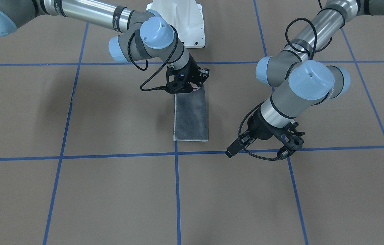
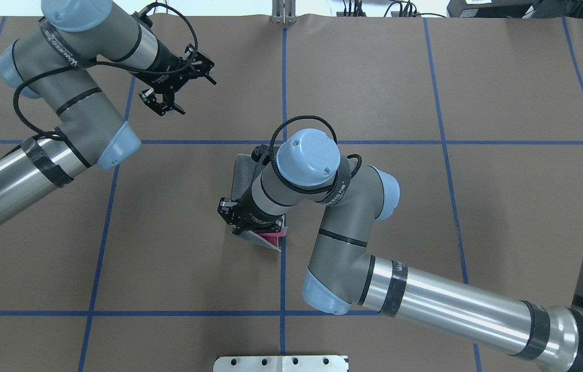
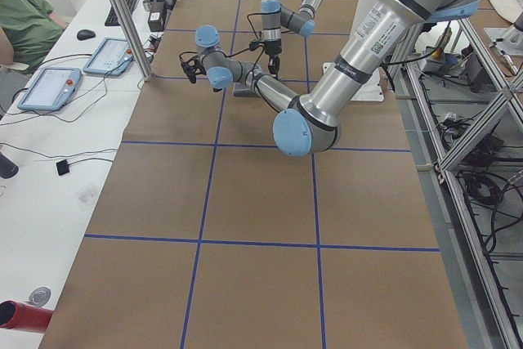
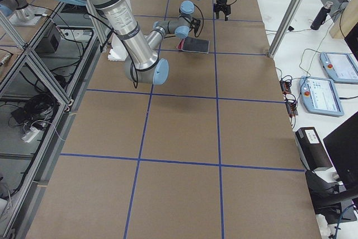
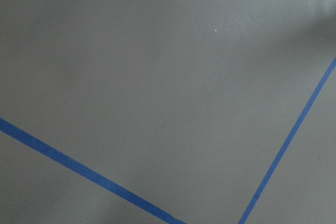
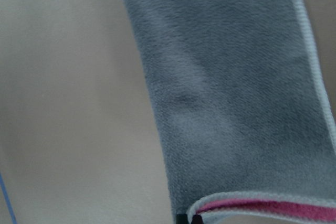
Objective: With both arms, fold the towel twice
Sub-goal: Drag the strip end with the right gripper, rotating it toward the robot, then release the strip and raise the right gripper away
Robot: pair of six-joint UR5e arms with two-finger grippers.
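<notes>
"Where is the small grey and pink terry towel?"

"In the middle of the brown surface. It is folded into a long strip with the grey side up."

"Who has hold of it?"

"The black right gripper. Its jaws pinch the end nearest the robot and hold it up a little, so the pink side shows underneath."

"And the black left gripper?"

"It hangs well apart from the towel, by a blue tape line. Its jaws are spread, with nothing in them."
</notes>
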